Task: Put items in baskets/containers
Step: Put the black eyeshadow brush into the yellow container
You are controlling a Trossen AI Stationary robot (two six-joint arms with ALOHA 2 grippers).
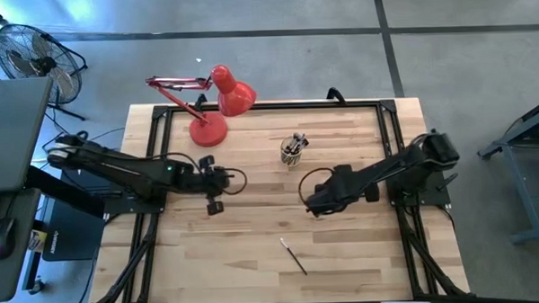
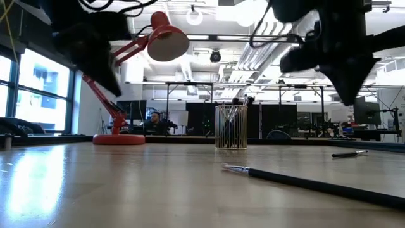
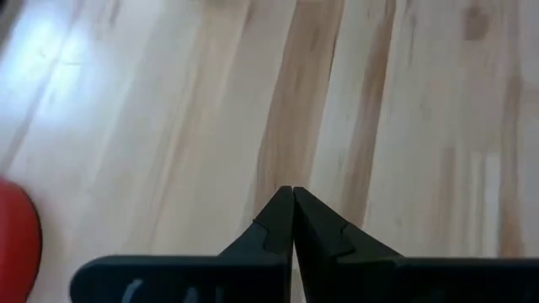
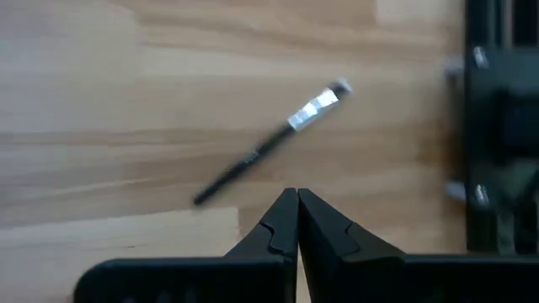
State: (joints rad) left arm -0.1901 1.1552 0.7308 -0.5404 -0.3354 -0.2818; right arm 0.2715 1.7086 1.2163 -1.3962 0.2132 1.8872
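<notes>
A small clear cup [image 1: 293,152] [image 2: 231,127] stands upright on the far middle of the table, with several dark brushes sticking up out of it. One thin dark brush [image 1: 294,256] [image 2: 304,181] lies flat near the near edge. A second brush [image 2: 349,153] shows farther right in the low view. The right wrist view has a silver-ferruled brush [image 4: 269,145] lying just beyond the fingertips. My right gripper [image 1: 315,207] [image 4: 297,194] hovers shut right of centre. My left gripper [image 1: 215,207] [image 3: 292,192] hovers shut left of centre, over bare wood.
A red desk lamp, with its round base [image 1: 208,131] [image 2: 119,139], stands at the far left of the table. A black metal frame [image 1: 268,107] runs along the table's edges. Bare wood lies between the two grippers and toward the near edge.
</notes>
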